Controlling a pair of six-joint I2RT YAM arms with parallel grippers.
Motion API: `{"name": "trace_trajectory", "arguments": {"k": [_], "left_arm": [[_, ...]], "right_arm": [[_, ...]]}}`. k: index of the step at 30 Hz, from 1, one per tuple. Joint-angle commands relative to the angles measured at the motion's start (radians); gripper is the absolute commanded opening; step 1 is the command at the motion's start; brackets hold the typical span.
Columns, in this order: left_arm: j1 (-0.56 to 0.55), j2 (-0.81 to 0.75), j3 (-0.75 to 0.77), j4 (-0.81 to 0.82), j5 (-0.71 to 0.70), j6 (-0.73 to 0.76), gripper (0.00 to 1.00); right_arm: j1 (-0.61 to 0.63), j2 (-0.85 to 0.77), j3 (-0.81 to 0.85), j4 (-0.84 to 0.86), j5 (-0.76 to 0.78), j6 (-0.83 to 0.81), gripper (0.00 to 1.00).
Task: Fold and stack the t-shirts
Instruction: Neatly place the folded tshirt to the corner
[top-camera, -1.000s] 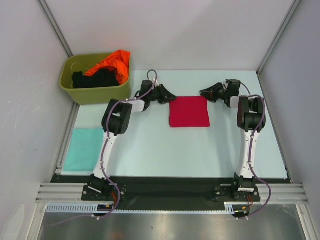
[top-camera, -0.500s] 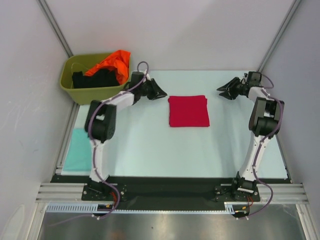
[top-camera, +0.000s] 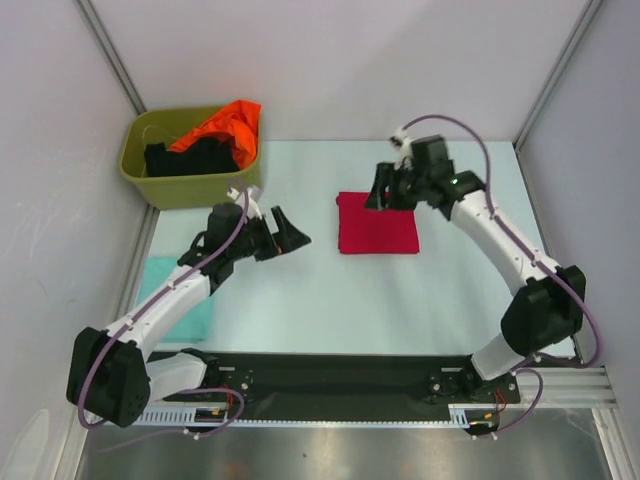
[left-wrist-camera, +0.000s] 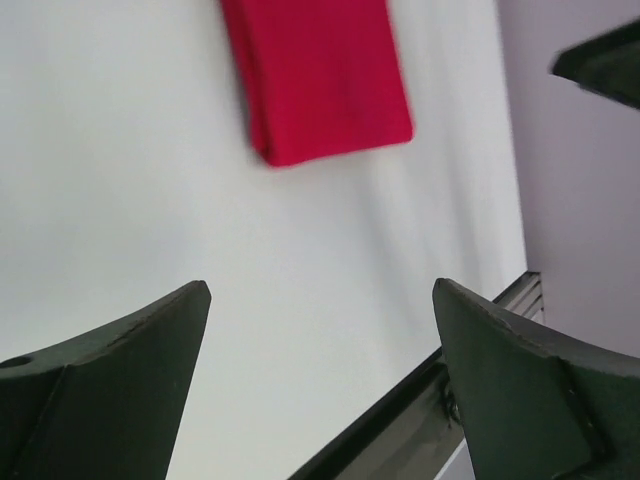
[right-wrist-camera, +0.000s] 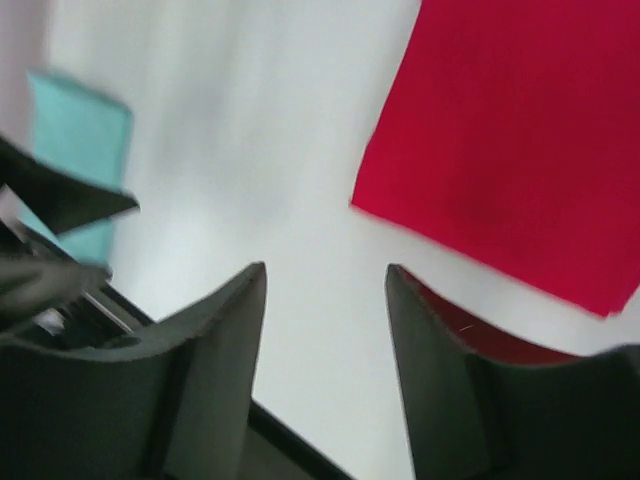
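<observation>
Top external view. Inspector: Your crimson-red t-shirt (top-camera: 377, 222) lies folded into a flat rectangle on the worktop (top-camera: 330, 300), towards the far side, between the 2 arms. The pale teal t-shirt (top-camera: 158, 278) lies folded at the near-left edge, partly under your left arm (top-camera: 165, 305). The orange t-shirt (top-camera: 228, 122) and the black t-shirt (top-camera: 185, 158) sit bunched in the olive-green tub (top-camera: 190, 190) at the far-left corner, the orange one draped over its far-right rim.

Operator: And the end effectors?

Inspector: Your left end effector (top-camera: 296, 233) hangs above bare worktop, left of the crimson-red t-shirt and apart from it. The left wrist view shows its 2 fingers (left-wrist-camera: 110, 390) spread wide with nothing between them. Your right end effector (top-camera: 385, 200) is over the crimson-red t-shirt's far edge. The right wrist view, though blurred, shows its fingers parted, with bare worktop in the gap and nothing gripped.

Operator: Is it touching the cloth?

Inspector: No, the tips are well above it. The cloth lies flat.
</observation>
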Motion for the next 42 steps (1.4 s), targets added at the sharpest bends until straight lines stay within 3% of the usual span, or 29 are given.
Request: {"name": "trace_trajectory", "arguments": {"k": [1, 3, 4, 5, 9, 14, 17, 18, 20, 26, 31, 34, 42], "left_arm": [[0.003, -0.057, -0.089, -0.008, -0.014, -0.038, 1.00], [0.012, -0.100, -0.140, 0.002, -0.004, -0.073, 1.00], [0.026, -0.114, -0.157, 0.005, -0.001, -0.115, 1.00], [0.036, -0.128, -0.186, 0.005, -0.007, -0.135, 1.00], [0.109, -0.177, -0.240, 0.026, 0.040, -0.178, 1.00], [0.219, -0.102, -0.212, -0.079, 0.060, -0.216, 0.99], [0.238, -0.057, -0.183, -0.127, 0.059, -0.180, 0.95], [0.238, -0.050, -0.183, -0.114, 0.063, -0.172, 0.93], [0.239, -0.037, -0.178, -0.106, 0.071, -0.169, 0.91], [0.253, -0.020, -0.210, -0.072, 0.100, -0.189, 0.78], [0.265, -0.025, -0.238, -0.054, 0.138, -0.147, 0.78], [0.299, -0.036, -0.261, -0.060, 0.151, -0.147, 0.77], [0.348, -0.011, -0.258, -0.028, 0.198, -0.147, 0.77]], "right_arm": [[0.164, -0.114, -0.070, -0.082, 0.304, -0.116, 0.59], [0.256, -0.161, -0.131, -0.061, 0.430, -0.148, 0.72], [0.356, -0.179, -0.157, -0.047, 0.548, -0.195, 0.99], [0.397, -0.222, -0.227, -0.001, 0.604, -0.217, 1.00], [0.589, -0.299, -0.436, 0.178, 0.857, -0.352, 1.00], [0.686, -0.261, -0.593, 0.370, 0.845, -0.577, 1.00], [0.745, -0.199, -0.723, 0.574, 0.882, -0.847, 1.00], [0.755, -0.184, -0.754, 0.644, 0.873, -1.007, 1.00], [0.749, -0.121, -0.801, 0.777, 0.829, -1.126, 0.98], [0.739, 0.072, -0.788, 0.959, 0.848, -1.275, 0.86], [0.675, 0.173, -0.746, 0.920, 0.760, -1.335, 0.82], [0.632, 0.201, -0.726, 0.894, 0.718, -1.360, 0.75], [0.561, 0.246, -0.685, 0.888, 0.621, -1.421, 0.72]]}}
